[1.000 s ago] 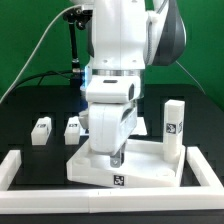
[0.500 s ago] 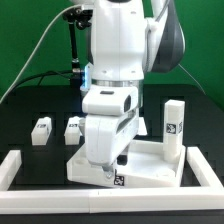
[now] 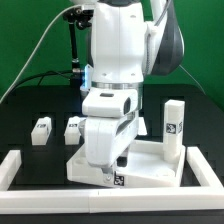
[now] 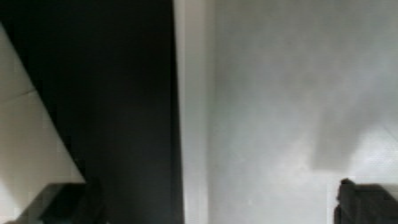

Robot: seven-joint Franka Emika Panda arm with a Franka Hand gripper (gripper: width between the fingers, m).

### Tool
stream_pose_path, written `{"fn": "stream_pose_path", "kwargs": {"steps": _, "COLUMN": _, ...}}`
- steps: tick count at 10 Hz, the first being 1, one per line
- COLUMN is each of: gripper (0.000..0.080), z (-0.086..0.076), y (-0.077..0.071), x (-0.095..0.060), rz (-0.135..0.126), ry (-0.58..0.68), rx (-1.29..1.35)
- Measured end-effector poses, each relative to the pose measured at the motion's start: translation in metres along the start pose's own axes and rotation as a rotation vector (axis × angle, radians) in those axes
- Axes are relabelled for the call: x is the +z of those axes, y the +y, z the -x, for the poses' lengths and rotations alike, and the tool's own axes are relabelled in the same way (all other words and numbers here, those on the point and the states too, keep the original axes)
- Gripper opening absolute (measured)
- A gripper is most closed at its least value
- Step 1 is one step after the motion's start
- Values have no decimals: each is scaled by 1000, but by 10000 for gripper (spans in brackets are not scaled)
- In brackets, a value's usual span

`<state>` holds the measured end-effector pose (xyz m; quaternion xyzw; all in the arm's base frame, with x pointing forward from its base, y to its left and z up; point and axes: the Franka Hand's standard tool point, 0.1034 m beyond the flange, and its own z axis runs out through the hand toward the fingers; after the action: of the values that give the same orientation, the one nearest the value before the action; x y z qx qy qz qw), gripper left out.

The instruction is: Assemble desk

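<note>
The desk top point(image 3: 150, 172) looks like smooth white plastic with a faint sheen, as do the upright leg point(image 3: 175, 128) at its three o'clock and the lying legs point(image 3: 41, 131) point(image 3: 72, 129) at its ten o'clock, each carrying a matt printed black-and-white tag. The table point(image 3: 20, 120) is matt black, the shell of the arm point(image 3: 120, 50) is glossy white plastic, and the backdrop point(image 3: 25, 30) looks like flat green cloth.

arm point(image 3: 122, 50): glossy white shell, thick rounded segments, dark seams between them | cap point(image 3: 174, 40): dark grey, curved, on the upper joint at the exterior view's right | light point(image 3: 89, 72): small blue glow on the exterior view's left flank | wrist block point(image 3: 108, 135): white, boxy, soft edges | claw point(image 4: 214, 205): two dark fingertips point(image 4: 366, 200), blurred
</note>
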<state>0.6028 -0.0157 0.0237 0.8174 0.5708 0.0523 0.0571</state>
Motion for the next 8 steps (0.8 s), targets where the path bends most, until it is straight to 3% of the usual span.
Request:
{"fn": "stream_pose_path", "kwargs": {"steps": 1, "gripper": 568, "z": 0, "y": 0, "x": 0, "rz": 0, "ry": 0, "rx": 0}}
{"fn": "stream_pose_path", "kwargs": {"steps": 2, "gripper": 367, "z": 0, "y": 0, "x": 0, "rz": 0, "ry": 0, "rx": 0}}
{"fn": "stream_pose_path", "kwargs": {"steps": 3, "gripper": 367, "z": 0, "y": 0, "x": 0, "rz": 0, "ry": 0, "rx": 0}}
{"fn": "stream_pose_path", "kwargs": {"steps": 5, "gripper": 75, "z": 1, "y": 0, "x": 0, "rz": 0, "ry": 0, "rx": 1}}
{"fn": "stream_pose_path", "kwargs": {"steps": 8, "gripper": 57, "z": 0, "y": 0, "x": 0, "rz": 1, "ry": 0, "rx": -13}}
